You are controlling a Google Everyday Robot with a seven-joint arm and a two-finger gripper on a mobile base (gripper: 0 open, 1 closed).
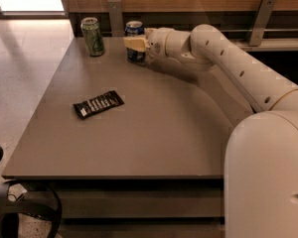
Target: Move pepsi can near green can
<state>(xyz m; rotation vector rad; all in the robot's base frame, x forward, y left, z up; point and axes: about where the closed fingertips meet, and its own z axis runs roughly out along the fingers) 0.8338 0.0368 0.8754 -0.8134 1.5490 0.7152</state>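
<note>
The pepsi can, dark blue with a silver top, stands upright at the far edge of the table. My gripper reaches in from the right and is opening around its middle. One pale finger lies across the can's front and the other is hidden behind the can. The green can stands upright a short way to the left of the pepsi can, near the table's far left corner, apart from it.
A black snack packet lies flat on the grey table, left of centre. A wooden wall with metal brackets runs behind the far edge. My arm spans the right side. The table's left edge drops to the floor.
</note>
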